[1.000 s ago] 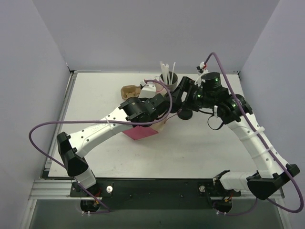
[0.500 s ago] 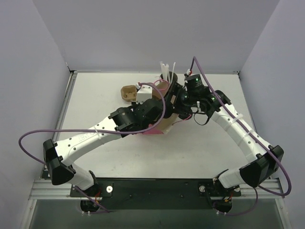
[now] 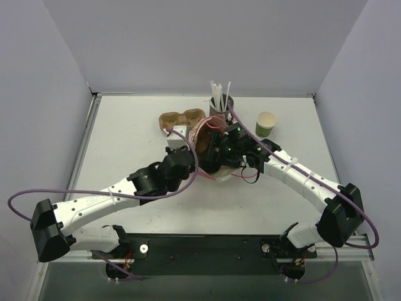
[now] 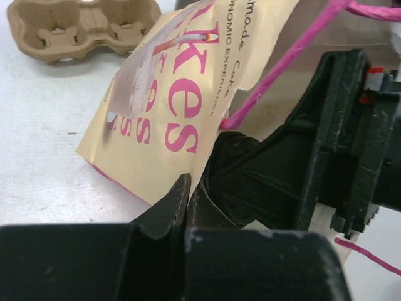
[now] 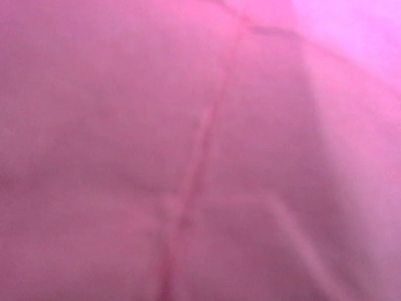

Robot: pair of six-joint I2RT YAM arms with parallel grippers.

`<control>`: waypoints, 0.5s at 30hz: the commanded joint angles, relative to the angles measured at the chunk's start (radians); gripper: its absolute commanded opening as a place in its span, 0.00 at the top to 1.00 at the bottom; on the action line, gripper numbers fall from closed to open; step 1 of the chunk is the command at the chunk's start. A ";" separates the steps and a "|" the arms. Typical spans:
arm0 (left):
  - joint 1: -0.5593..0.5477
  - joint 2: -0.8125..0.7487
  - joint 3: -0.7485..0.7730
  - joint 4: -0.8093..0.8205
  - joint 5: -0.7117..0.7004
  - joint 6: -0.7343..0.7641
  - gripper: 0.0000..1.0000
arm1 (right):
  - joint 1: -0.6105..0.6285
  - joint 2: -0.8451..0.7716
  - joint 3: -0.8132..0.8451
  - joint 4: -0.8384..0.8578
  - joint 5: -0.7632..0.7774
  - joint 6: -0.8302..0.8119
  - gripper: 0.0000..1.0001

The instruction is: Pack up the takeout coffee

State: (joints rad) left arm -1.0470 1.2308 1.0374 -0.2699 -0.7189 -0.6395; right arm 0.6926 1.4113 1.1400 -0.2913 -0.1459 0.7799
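Observation:
A tan paper bag (image 4: 169,119) with pink lettering and pink string handles stands mid-table (image 3: 202,139). My left gripper (image 4: 191,185) is shut on the bag's near edge; from above it sits at the bag's left side (image 3: 193,153). My right gripper (image 3: 220,152) reaches into the bag's mouth, and its black body (image 4: 326,144) fills the opening. Its fingers are hidden, and the right wrist view shows only the pink lining (image 5: 200,150). The takeout coffee is hidden. A dark rounded shape (image 4: 247,182) lies just inside the bag edge; I cannot tell what it is.
A brown pulp cup carrier (image 3: 182,118) lies behind the bag to the left. A grey holder of white straws (image 3: 220,100) stands at the back. A green cup with a cream inside (image 3: 265,123) stands at the back right.
My right arm swung left and nearer. My right gripper, which carried a dark-topped thing beside the bag, has gone into the bag. The cream-inside green cup is now uncovered.

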 commanded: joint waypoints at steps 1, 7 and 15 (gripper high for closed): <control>-0.005 -0.103 -0.103 0.314 0.073 0.104 1.00 | 0.041 -0.063 -0.035 0.109 0.060 -0.089 0.46; -0.002 -0.218 -0.217 0.362 0.217 0.207 1.00 | 0.071 -0.094 -0.088 0.144 0.101 -0.163 0.46; -0.002 -0.343 -0.286 0.238 0.366 0.303 1.00 | 0.082 -0.112 -0.129 0.161 0.117 -0.234 0.46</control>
State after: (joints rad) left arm -1.0473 0.9440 0.7506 -0.0303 -0.4679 -0.4095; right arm 0.7631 1.3422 1.0336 -0.1677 -0.0597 0.6022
